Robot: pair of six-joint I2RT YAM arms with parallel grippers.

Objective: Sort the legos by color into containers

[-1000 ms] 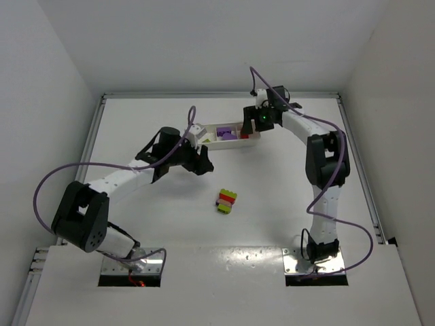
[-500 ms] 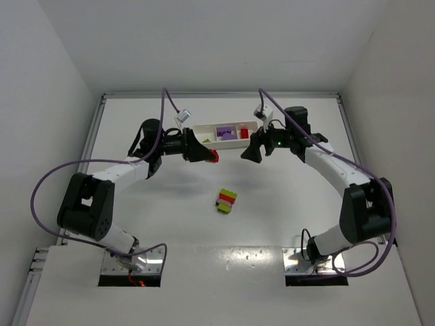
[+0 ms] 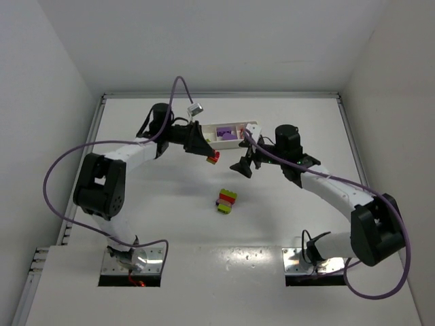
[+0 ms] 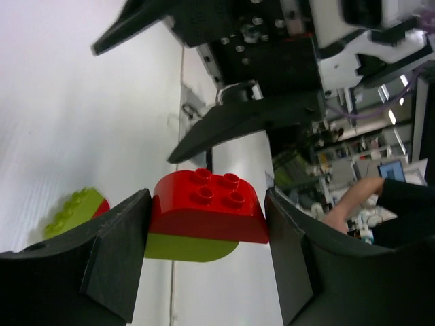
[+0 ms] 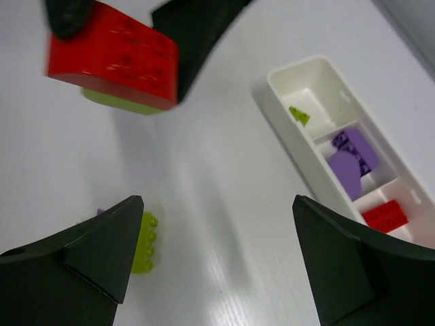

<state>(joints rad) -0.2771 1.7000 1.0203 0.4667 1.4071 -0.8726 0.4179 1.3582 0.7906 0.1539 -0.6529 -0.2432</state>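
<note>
Left gripper (image 3: 206, 151) clamped on a joined red-and-lime lego pair (image 4: 207, 210) aloft near the tray (image 5: 299, 65), right gripper (image 5: 217, 204) spread wide opposite: a skewed pull may drop the pair, unseparated, onto the desk (image 3: 285, 217).

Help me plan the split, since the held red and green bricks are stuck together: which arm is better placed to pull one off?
Right. The left pincer is shut on the red-green pair, so it can only hold. The right pincer is open, empty and faces the pair from close by.
</note>
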